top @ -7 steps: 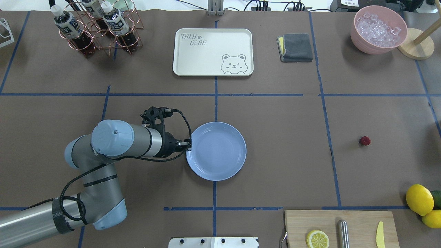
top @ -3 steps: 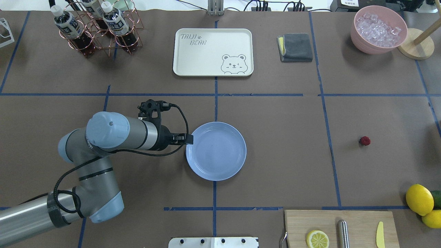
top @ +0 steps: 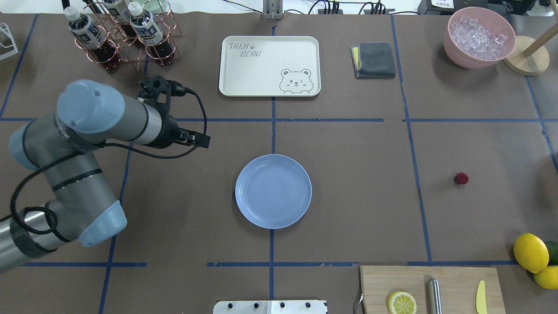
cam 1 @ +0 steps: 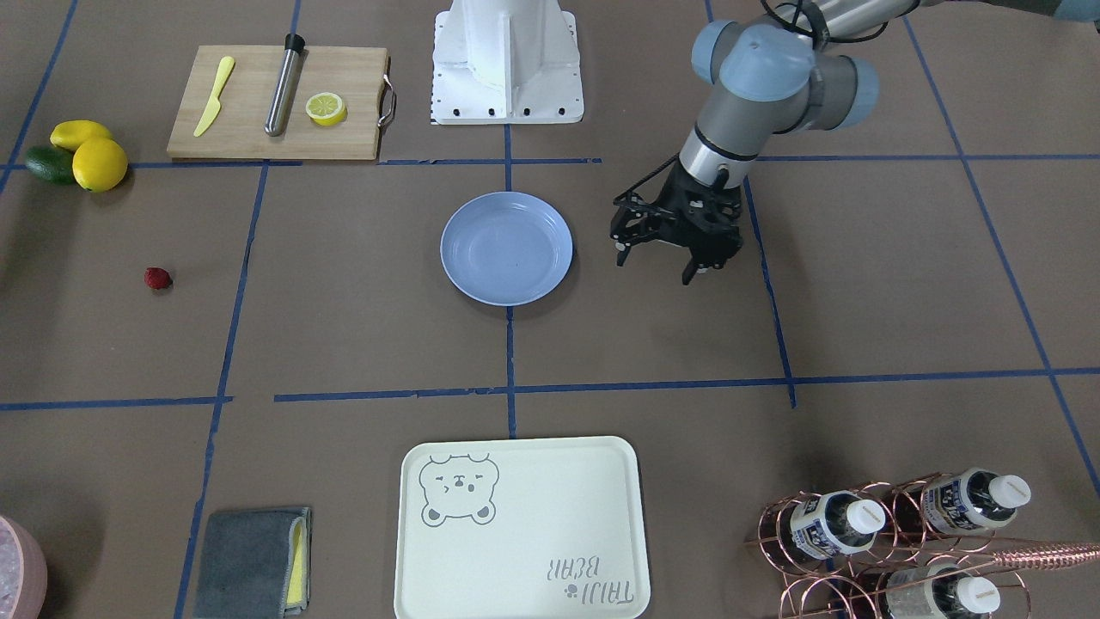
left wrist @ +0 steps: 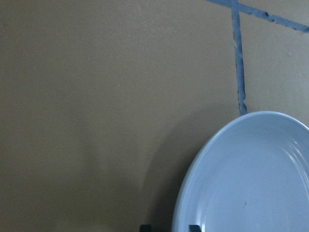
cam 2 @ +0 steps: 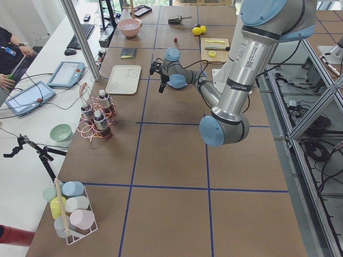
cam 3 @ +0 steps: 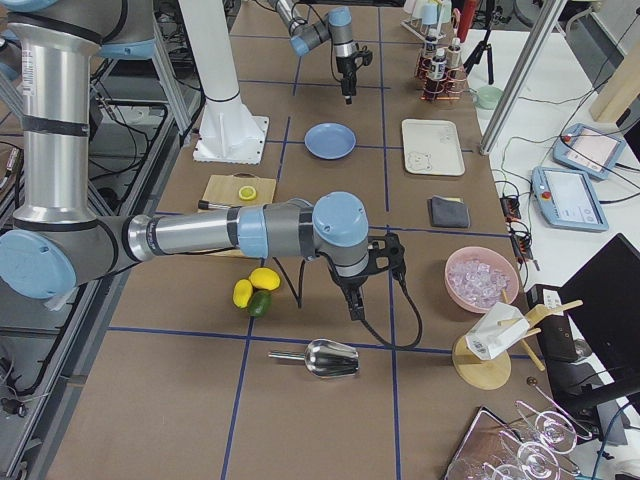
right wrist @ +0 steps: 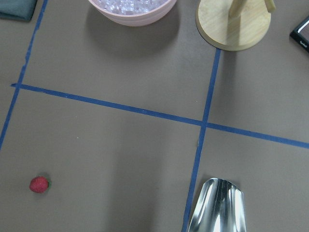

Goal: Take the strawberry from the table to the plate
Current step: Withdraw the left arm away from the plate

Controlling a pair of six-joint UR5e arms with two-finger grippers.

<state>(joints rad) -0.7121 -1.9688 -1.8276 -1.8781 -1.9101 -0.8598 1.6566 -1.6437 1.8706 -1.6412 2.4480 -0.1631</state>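
Observation:
The strawberry [top: 461, 178] is a tiny red berry lying on the brown table [top: 348, 174] far to the right of the light-blue plate [top: 273, 191]; it also shows as the strawberry [cam 1: 157, 278] and low left as the strawberry [right wrist: 39, 184]. The plate [cam 1: 506, 248] has nothing on it. My left gripper [top: 205, 141] hangs above the table, left of and beyond the plate, wide open and holding nothing. Its dark fingertips [left wrist: 194, 227] peek in over the plate [left wrist: 251, 179] rim. My right gripper [cam 3: 353, 303] hovers near the lemons; it is wide open.
A cream bear tray [top: 269, 65], a bottle rack [top: 122, 35], a grey cloth [top: 373, 60] and a pink ice bowl [top: 479, 37] line the far side. A cutting board [top: 429, 288] and lemons [top: 530, 252] sit near right. A metal scoop [right wrist: 217, 205] lies by the strawberry.
My left gripper let go of the plate's left rim, then rose and drew back to the left and farther away. The plate and strawberry stayed put.

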